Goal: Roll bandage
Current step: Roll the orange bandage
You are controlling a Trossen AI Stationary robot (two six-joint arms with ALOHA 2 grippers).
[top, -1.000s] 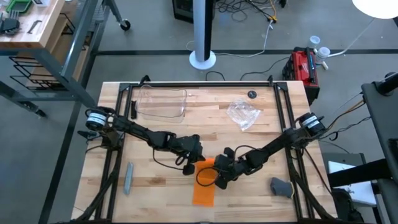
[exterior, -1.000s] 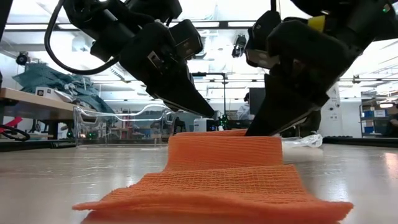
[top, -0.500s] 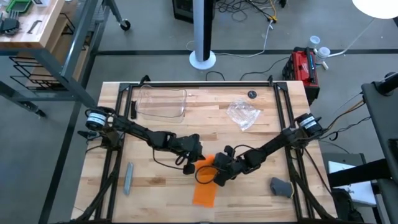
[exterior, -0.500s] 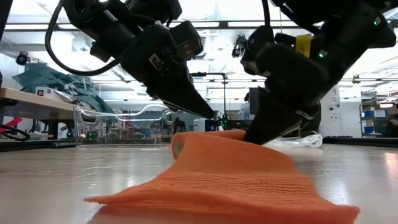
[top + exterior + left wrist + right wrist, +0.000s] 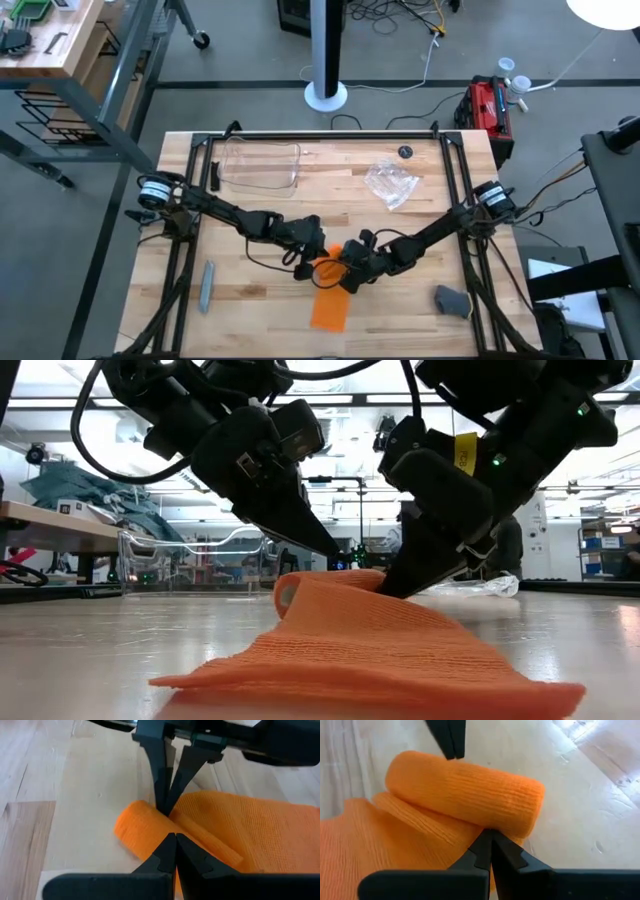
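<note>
The bright orange bandage lies at the table's middle. Its far end is wound into a short roll [image 5: 329, 267], and the flat strip [image 5: 328, 310] runs from it toward the near edge. My left gripper [image 5: 317, 263] is shut and reaches in from the left, its tips against the roll's far side. My right gripper [image 5: 346, 274] is shut too and comes from the right, tips in the crease where the roll meets the strip. In the low view the roll [image 5: 330, 590] sits between the two sets of fingers. My left gripper presses its shut fingertips [image 5: 175, 840] against the roll's side [image 5: 145, 832] that faces away from the strip, slanting down from the table's left. The roll rests on the table. My right gripper has its shut fingertips [image 5: 487, 840] against the roll's lower edge [image 5: 485, 822], where it joins the flat strip, slanting down from the right. Whether it has fabric between the tips does not show.
A clear plastic tray [image 5: 262, 165] stands at the far left and crinkled clear wrap [image 5: 390, 183] at the far right. A grey bar [image 5: 206, 285] lies near left, a grey lump [image 5: 452, 300] near right. Bare wood lies around the strip.
My right gripper has moved toward the table's left, closer to the left gripper. The bandage's far end, which stood as a raised step, has turned over into a roll whose open end now shows; the strip slopes down from it. The near end has stayed flat.
</note>
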